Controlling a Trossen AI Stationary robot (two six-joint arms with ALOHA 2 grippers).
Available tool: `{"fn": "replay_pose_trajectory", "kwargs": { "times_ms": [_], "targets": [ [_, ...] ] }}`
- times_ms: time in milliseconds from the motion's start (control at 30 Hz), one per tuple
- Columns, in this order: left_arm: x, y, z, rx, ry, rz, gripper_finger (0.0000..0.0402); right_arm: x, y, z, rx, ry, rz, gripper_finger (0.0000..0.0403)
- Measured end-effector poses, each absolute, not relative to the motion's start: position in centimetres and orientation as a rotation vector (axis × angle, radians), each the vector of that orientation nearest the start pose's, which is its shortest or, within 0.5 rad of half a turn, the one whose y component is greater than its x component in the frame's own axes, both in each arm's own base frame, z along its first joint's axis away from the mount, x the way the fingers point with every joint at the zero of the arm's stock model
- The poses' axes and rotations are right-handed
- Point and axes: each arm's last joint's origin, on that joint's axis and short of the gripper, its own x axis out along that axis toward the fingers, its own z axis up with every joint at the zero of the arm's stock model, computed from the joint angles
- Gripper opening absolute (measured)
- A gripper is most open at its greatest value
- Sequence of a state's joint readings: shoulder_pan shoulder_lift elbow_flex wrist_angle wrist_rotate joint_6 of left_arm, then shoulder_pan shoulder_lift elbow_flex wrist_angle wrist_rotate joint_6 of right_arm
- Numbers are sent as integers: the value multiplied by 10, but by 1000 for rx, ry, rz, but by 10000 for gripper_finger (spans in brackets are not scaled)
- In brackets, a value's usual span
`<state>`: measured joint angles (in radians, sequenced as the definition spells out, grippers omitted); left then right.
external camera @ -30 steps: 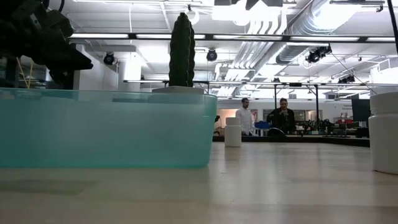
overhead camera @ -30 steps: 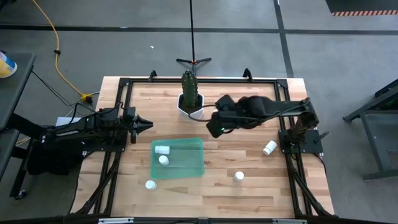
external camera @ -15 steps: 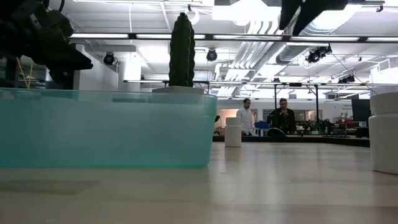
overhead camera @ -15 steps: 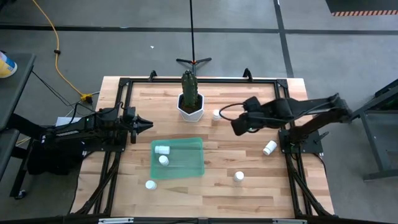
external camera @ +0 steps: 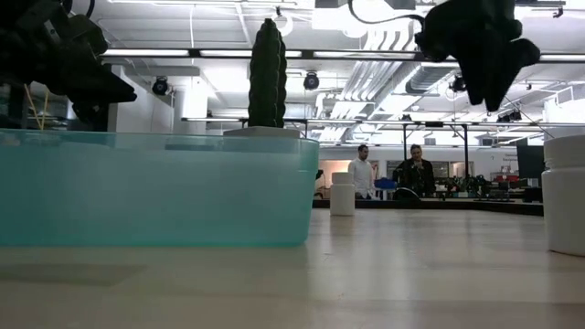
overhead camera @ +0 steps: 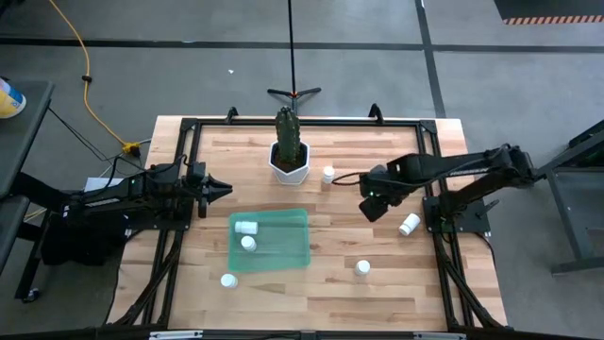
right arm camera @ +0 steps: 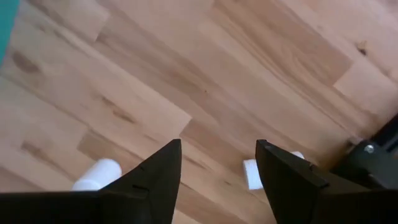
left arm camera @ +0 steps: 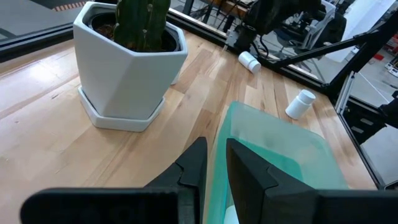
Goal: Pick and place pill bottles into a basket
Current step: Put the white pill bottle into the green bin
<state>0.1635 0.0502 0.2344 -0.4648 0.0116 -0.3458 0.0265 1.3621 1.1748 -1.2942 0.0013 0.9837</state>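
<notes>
The teal tray (overhead camera: 283, 247) lies near the table's middle and holds two white pill bottles, one lying (overhead camera: 245, 227) and one upright (overhead camera: 248, 244). Other bottles are on the wood: one by the pot (overhead camera: 327, 174), one lying at the right (overhead camera: 409, 225), one near the front (overhead camera: 362, 268) and one left of the tray (overhead camera: 227, 280). My right gripper (overhead camera: 370, 208) hangs open and empty above the table, left of the lying bottle; its wrist view (right arm camera: 219, 163) shows that bottle (right arm camera: 254, 174) and another (right arm camera: 98, 175) below. My left gripper (overhead camera: 226, 189) waits partly open at the left.
A white hexagonal pot with a cactus (overhead camera: 290, 159) stands at the far middle, just behind the tray. A black frame rail (overhead camera: 311, 121) runs round the table. People stand in the room beyond the table (external camera: 416, 172). Bare wood lies between the tray and the right-hand bottles.
My right gripper has gone from beside the pot toward the table's right edge, then a little toward the near edge and down, so it now shows in the low view. It uncovered the bottle by the pot. No bottle has moved.
</notes>
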Motion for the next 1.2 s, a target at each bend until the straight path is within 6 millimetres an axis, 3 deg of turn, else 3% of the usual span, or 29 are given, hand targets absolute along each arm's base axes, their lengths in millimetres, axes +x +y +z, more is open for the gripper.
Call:
{"fn": "replay_pose_trajectory", "kwargs": {
  "times_ms": [333, 633, 833, 1033, 1200],
  "targets": [
    [78, 13, 194, -367, 251, 198, 97, 234, -21, 274, 643, 1395, -533, 239],
    [78, 13, 194, -368, 252, 198, 97, 265, -40, 243, 600, 1434, -420, 299],
    [78, 13, 194, -369, 252, 199, 97, 277, -43, 227, 534, 1463, -348, 307],
    [78, 13, 194, -369, 252, 199, 97, 286, -51, 226, 406, 1368, -422, 308],
    [78, 13, 194, -369, 252, 199, 97, 297, -64, 229, 409, 1208, -522, 308]
  ]
}}
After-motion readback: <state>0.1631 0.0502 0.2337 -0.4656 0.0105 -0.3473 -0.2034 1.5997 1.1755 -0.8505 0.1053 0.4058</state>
